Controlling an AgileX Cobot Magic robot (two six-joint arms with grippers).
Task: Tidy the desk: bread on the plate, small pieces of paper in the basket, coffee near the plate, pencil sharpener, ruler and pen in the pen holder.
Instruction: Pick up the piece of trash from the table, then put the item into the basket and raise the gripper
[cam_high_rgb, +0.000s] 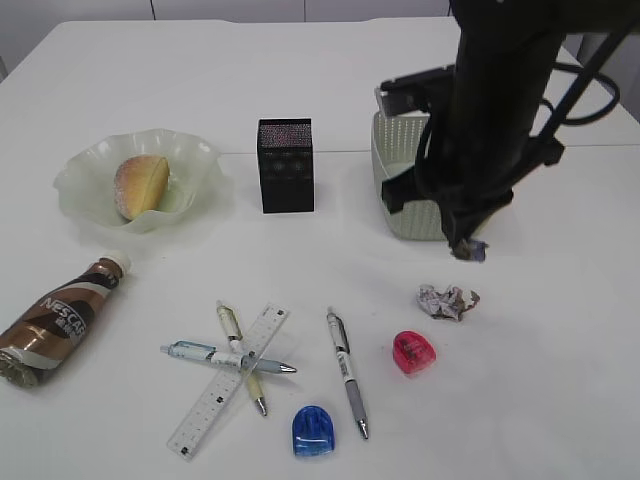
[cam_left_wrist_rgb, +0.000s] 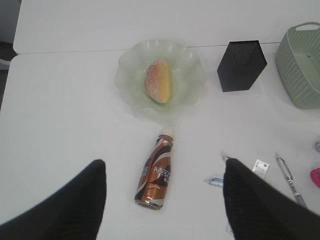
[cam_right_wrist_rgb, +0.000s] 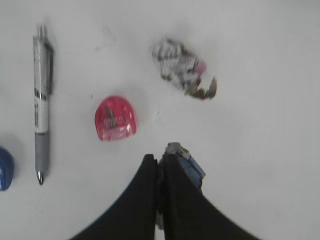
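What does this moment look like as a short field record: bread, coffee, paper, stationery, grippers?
bread: bread lies in the plate
coffee: coffee lies on its side on the desk, below the plate
paper: one paper scrap pinched in the right gripper beside the basket; crumpled paper on the desk
stationery: ruler, three pens, red sharpener and blue sharpener all on the desk, outside the pen holder
left gripper: open, above the coffee, holding nothing
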